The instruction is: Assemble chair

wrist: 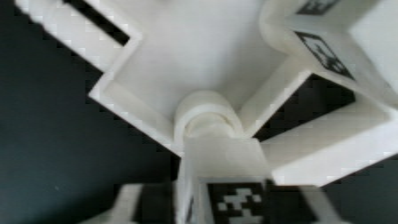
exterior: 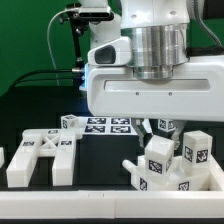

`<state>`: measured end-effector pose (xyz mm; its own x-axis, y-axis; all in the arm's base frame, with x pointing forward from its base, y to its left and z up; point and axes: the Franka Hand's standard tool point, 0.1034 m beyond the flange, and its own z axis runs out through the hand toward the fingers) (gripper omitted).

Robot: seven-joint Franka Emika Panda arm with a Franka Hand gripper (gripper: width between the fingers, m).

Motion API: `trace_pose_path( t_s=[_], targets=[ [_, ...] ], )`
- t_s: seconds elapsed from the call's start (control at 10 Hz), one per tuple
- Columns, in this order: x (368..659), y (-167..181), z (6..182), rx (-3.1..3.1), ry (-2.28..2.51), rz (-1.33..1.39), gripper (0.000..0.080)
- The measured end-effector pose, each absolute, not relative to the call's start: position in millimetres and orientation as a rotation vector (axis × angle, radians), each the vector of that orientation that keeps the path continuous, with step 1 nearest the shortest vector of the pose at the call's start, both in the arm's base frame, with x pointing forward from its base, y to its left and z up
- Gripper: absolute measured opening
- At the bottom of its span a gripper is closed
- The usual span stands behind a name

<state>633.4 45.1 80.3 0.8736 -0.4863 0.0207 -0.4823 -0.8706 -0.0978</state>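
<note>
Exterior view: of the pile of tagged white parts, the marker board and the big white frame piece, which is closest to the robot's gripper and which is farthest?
1. Pile of parts: on the exterior view's right, right by the gripper.
2. Marker board: middle, towards the back.
3. Frame piece: far over on the exterior view's left.

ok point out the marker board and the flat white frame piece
marker board [exterior: 107, 125]: exterior view, tagged top face
flat white frame piece [exterior: 41, 152]: exterior view, its middle part
</note>
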Motion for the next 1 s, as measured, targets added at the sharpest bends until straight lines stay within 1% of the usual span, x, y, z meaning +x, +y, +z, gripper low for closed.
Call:
trace_pose_path(
  t_s=[0.1,0.2,0.3,0.5,0.7,0.8,0.9,1.0],
  targets=[
    [633.3,45.4,79.7,-2.930,0.848,-0.063,0.0061],
    [634.9,49.0,75.0,-2.848,1.097,-0.046,0.0019],
    [635.7,52.6,73.2,-2.756,1.308,-0.039,0.0006],
    [636.0,60.7,75.1,-2.528,1.700,-0.037,0.0002],
    [635.8,59.8,74.3,-2.559,1.654,-0.039,0.0002],
    [636.5,60.6,77.4,-2.591,1.601,-0.040,0.0031],
    [638.7,61.2,87.5,-2.620,1.535,-0.044,0.0031],
    [642.5,57.9,96.7,-2.680,1.417,-0.043,0.0213]
  ],
)
